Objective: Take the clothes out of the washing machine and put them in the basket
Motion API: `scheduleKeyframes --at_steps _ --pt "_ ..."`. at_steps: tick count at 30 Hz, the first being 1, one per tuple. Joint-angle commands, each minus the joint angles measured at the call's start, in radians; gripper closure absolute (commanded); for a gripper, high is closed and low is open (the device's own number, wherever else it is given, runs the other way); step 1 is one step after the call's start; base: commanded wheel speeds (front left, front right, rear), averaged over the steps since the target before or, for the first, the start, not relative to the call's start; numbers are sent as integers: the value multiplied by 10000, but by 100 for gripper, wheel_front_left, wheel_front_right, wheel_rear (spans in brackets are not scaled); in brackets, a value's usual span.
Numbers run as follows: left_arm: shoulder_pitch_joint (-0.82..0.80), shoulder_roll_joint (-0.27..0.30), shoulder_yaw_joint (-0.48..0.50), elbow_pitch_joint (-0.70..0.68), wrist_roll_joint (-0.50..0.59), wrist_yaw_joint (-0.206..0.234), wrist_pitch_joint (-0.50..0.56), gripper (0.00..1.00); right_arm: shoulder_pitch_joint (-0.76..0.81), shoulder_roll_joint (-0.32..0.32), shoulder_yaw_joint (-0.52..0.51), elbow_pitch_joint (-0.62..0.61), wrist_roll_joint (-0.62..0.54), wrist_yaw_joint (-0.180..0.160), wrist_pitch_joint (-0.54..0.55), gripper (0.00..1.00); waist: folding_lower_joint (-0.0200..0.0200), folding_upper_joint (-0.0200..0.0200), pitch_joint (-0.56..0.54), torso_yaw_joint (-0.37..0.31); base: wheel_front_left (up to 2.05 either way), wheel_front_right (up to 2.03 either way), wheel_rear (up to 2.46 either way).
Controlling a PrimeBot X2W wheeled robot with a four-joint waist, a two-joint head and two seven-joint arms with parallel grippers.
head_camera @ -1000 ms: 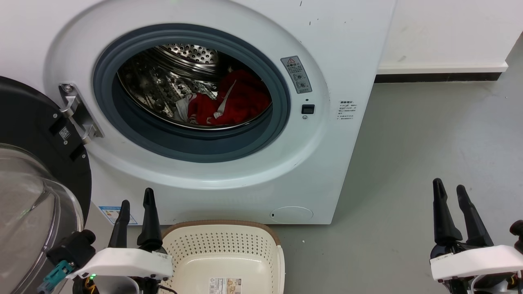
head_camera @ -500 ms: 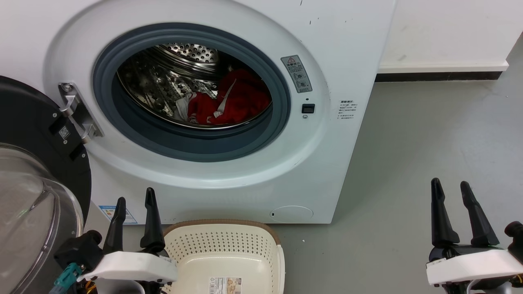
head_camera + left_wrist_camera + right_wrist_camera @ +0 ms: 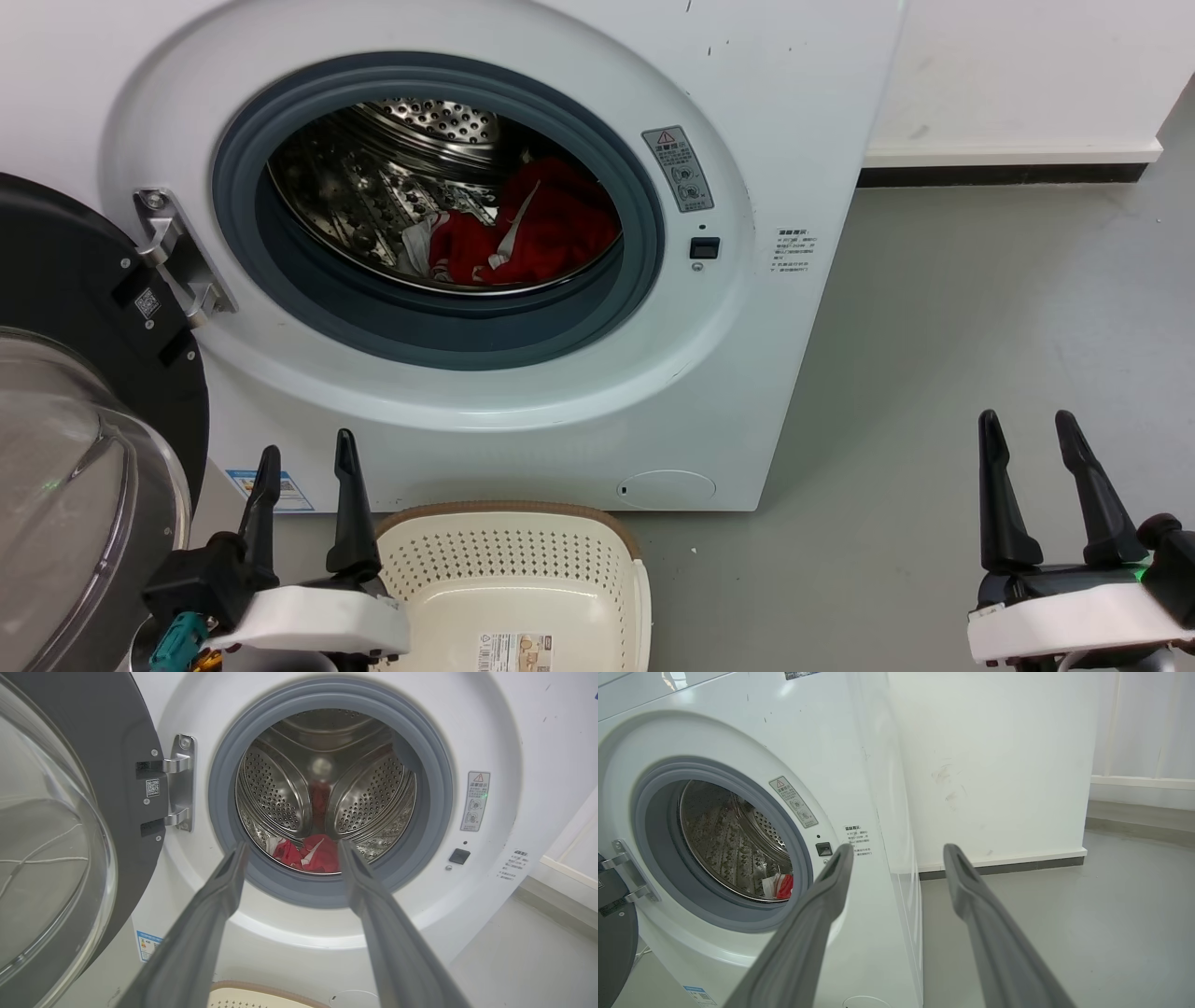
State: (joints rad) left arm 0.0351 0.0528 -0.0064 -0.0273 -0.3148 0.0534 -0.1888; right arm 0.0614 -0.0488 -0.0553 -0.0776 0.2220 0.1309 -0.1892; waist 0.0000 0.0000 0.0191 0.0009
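clothes (image 3: 551,233) lie inside the washing machine (image 3: 766,373); basket (image 3: 504,560) stands just before it.

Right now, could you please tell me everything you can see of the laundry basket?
The basket is small, cream-white plastic, with a brown rim and round holes in its walls. It stands upright on the grey floor before the washing machine, holding nothing visible but a printed label on its bottom. The left end effector sits beside its left edge; contact cannot be judged.
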Motion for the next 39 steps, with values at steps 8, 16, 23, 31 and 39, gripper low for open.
scheduleKeyframes --at_steps 8,16,23,31,39 --pt "128 54 -63 -238 770 -31 -224 0 132 -26 21 -221 -843 -3 -233 0 0 0 6 19 0 0 0" --pt "217 32 -75 -285 1411 -19 -399 0 248 -24 29 -334 -1514 -3 -390 0 0 0 20 47 0 0 0" --pt "321 9 -61 -233 1937 28 -536 0 371 -23 70 -374 -2064 -4 -526 0 0 0 25 62 0 0 0" --pt "415 -10 -47 -269 2490 64 -674 0 446 -21 90 -444 -2565 -4 -687 0 0 0 50 49 0 0 0" --pt "487 -21 -54 -243 2864 87 -792 0 531 -21 50 -479 -2800 -5 -763 0 0 0 59 51 0 0 0"
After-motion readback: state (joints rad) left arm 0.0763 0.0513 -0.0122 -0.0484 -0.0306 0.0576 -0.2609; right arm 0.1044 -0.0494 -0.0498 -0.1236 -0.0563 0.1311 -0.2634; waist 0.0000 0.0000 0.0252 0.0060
